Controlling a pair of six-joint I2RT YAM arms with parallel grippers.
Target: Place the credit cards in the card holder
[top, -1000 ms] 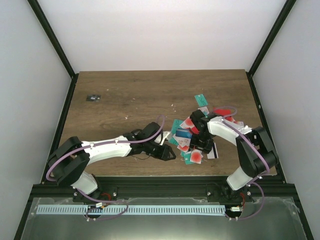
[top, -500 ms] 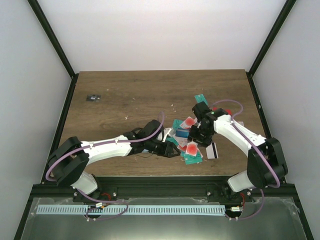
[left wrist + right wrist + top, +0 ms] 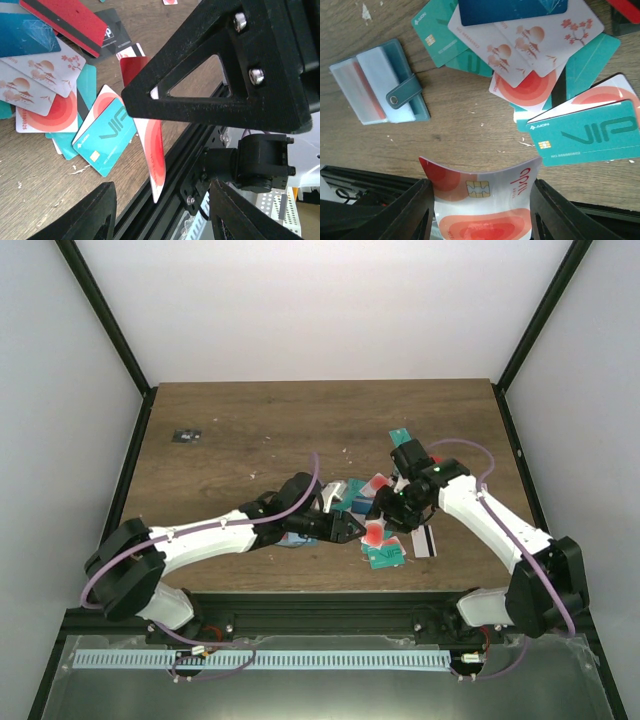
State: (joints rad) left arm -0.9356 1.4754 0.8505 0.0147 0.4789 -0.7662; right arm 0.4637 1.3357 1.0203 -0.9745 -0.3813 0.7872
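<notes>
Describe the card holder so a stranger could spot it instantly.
On the wooden table, look left of the spread of credit cards in the right wrist view. The card holder lies there on bare wood. It is thicker than any card, teal-blue with pale pockets and a snap strap across it.

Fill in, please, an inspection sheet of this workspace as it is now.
Surface: wooden table, a few pale specks.
Job's things: card holder lying closed beside the overlapping credit cards; one red-white card held up, bent.
Clutter: small dark object, far left.
Grippers: right gripper shut on the red-white card; left gripper open, card edge between its fingers, untouched.
Cables: purple cables looped along both arms.
Surroundings: white walls, black frame.
</notes>
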